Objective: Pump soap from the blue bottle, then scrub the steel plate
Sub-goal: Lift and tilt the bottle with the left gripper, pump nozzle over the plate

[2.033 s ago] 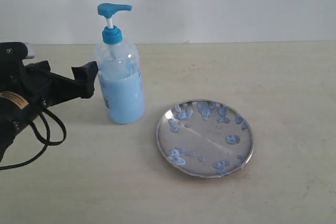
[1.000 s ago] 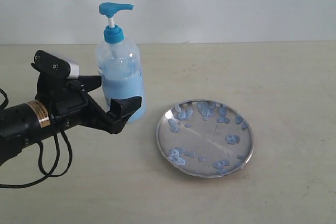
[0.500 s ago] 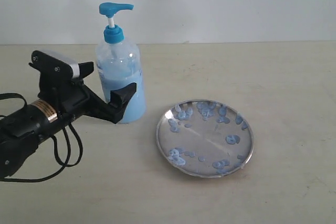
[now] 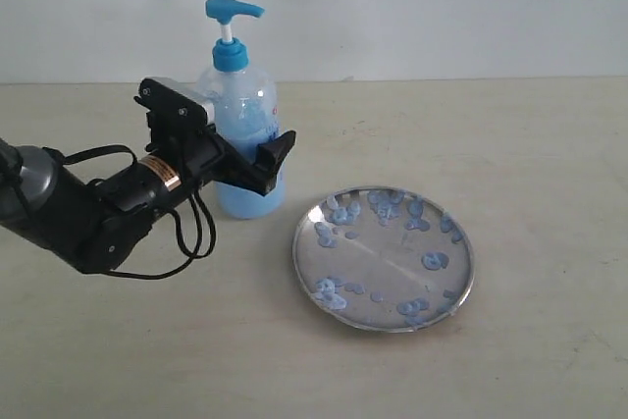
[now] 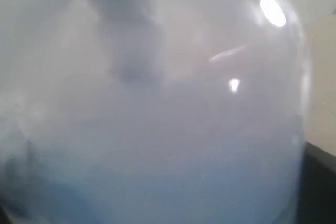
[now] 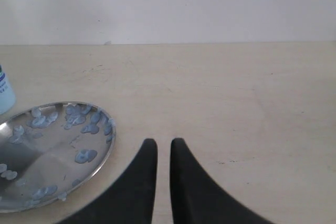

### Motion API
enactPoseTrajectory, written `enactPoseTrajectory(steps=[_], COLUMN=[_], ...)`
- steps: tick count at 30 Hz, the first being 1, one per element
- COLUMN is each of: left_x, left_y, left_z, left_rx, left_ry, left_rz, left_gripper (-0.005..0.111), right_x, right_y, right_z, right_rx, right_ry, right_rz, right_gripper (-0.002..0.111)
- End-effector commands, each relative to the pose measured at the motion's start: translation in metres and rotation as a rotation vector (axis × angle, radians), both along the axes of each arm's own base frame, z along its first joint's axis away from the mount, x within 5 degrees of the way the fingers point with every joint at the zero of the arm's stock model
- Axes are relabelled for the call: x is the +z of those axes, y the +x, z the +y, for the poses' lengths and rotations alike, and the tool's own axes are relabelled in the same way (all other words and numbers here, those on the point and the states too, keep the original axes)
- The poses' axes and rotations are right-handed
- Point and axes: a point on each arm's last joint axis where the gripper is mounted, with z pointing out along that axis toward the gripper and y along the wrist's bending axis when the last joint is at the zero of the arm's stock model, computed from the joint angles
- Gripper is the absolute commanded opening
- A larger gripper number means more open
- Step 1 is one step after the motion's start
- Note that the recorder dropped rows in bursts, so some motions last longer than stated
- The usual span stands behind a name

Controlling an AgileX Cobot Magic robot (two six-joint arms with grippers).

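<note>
While bottle (image 4: 245, 95) stands upper left of centre on bench (image 4: 530, 144), left pincer (image 4: 247, 149) straddles its body, one finger in front, other behind. Pale blue soap (image 4: 240, 198) inside. Plate (image 4: 378, 252), dotted with blue blobs, lies lower right, apart from bottle. Right pincer (image 6: 164, 141) nearly closed, empty, near plate rim.

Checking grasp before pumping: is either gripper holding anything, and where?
Left gripper isn't holding the bottle yet, just open around the middle of its body. Right gripper holds nothing.

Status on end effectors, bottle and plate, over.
Left end effector straddles blue bottle, grip unconfirmed. Right end effector shut, empty, near steel plate. Pump head unobstructed.
</note>
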Motion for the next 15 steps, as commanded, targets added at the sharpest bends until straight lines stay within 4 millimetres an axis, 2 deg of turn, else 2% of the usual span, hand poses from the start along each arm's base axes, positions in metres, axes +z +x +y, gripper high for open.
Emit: enactPoseTrajectory(steps=[1,3,4,5,9,15], left_x=[-0.003,-0.003,-0.004,-0.004,-0.001,-0.002], left_y=[0.008,0.009,0.009,0.009,0.009,0.002], left_z=[-0.004,-0.004,-0.004,-0.004,-0.005,-0.014], left_rx=[0.005,0.006,0.006,0.004,-0.008,-0.151], left_ry=[0.031,0.036,0.037,0.041,0.051,0.269], left_rz=[0.027,0.033,0.035,0.033,-0.004,-0.132], left_gripper=[0.087,0.048,0.022,0.005,0.004,0.004], right_x=[0.001,0.001,0.001,0.001,0.001,0.001], right_y=[0.0,0.0,0.0,0.0,0.0,0.0], right_z=[0.0,0.0,0.0,0.0,0.0,0.0], right_rx=[0.003,0.003,0.003,0.003,0.003,0.003], right_ry=[-0.004,-0.004,-0.004,-0.004,-0.004,-0.004], right_rz=[-0.014,-0.014,-0.014,-0.014,-0.014,-0.014], right_gripper=[0.0,0.0,0.0,0.0,0.0,0.0])
